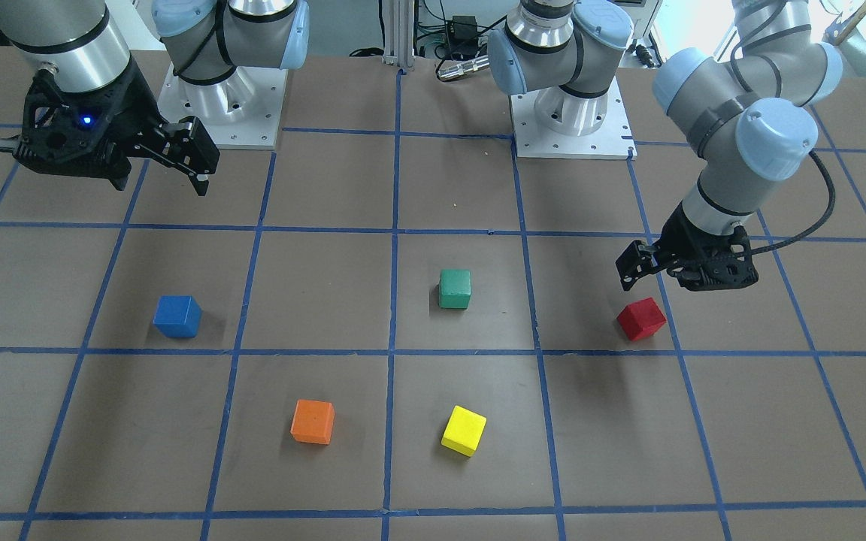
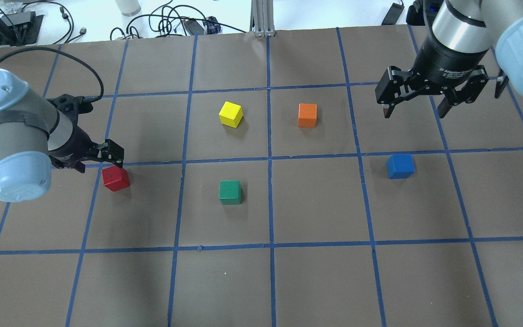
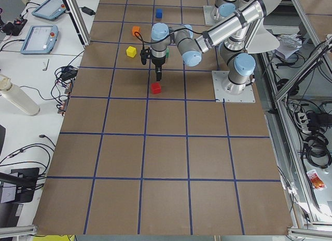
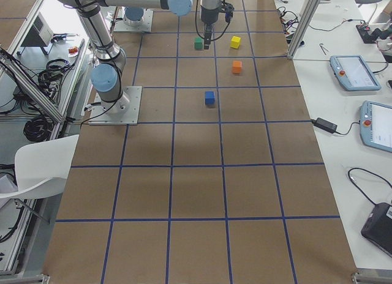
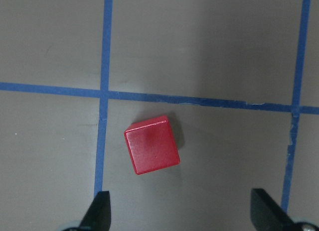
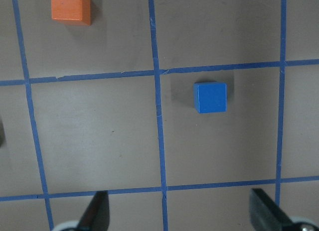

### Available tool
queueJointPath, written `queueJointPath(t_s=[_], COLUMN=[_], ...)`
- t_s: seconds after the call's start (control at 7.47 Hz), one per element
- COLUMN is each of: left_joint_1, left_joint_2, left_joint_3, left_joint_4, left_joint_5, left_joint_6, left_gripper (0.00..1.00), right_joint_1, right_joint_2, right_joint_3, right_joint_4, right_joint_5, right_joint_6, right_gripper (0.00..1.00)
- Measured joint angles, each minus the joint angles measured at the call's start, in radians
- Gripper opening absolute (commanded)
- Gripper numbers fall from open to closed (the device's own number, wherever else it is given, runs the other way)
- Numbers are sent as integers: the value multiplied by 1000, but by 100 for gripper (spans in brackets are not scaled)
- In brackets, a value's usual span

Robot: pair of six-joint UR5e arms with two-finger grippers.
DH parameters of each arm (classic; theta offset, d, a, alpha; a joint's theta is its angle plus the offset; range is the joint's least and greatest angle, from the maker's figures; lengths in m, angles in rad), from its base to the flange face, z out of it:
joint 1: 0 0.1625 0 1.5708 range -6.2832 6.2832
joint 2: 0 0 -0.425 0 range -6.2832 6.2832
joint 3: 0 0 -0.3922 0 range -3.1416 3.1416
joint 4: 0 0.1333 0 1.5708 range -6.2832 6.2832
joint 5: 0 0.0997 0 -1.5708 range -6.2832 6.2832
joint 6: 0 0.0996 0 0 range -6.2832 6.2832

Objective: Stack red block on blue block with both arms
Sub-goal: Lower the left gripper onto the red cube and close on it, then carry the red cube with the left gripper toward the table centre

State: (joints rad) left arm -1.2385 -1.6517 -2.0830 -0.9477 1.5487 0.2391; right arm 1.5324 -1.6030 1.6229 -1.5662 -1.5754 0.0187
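Observation:
The red block [image 2: 115,177] lies on the brown table near my left arm. It also shows in the left wrist view [image 5: 151,151], above the gap between the fingers and nearer the left one. My left gripper [image 5: 182,211] is open and empty, hovering low just beside the red block, also in the overhead view [image 2: 100,160]. The blue block [image 2: 400,166] sits alone on the right side and shows in the right wrist view [image 6: 210,97]. My right gripper [image 2: 415,110] is open and empty, held high beyond the blue block.
A green block [image 2: 230,192], a yellow block [image 2: 231,114] and an orange block [image 2: 307,115] lie between the red and blue blocks. The arm bases [image 1: 572,120] stand at the robot's edge of the table. Blue tape lines grid the table.

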Motion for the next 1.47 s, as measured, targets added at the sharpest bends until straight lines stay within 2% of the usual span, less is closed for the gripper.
queueJointPath(t_s=[0.54, 0.67, 0.94, 1.07, 1.21, 1.47], left_joint_1=[7, 7, 8, 8, 4, -23], left_joint_2=[-101, -128, -168, -179, -180, -173], left_joint_3=[-17, -17, -17, -15, -9, 73], left_joint_4=[81, 95, 116, 128, 135, 97], left_joint_5=[15, 30, 75, 82, 83, 72], left_joint_6=[-4, -4, -10, -11, -12, -14], left_gripper=[100, 88, 29, 6, 1, 0], right_joint_1=[0, 0, 0, 0, 0, 0], right_joint_2=[0, 0, 0, 0, 0, 0], right_joint_3=[1, 1, 1, 1, 1, 1], right_joint_4=[-4, -4, -5, -5, -5, -5], right_joint_5=[-1, 0, -1, -1, -1, -1], right_joint_6=[1, 1, 0, 0, 0, 0], right_gripper=[100, 100, 100, 100, 100, 100])
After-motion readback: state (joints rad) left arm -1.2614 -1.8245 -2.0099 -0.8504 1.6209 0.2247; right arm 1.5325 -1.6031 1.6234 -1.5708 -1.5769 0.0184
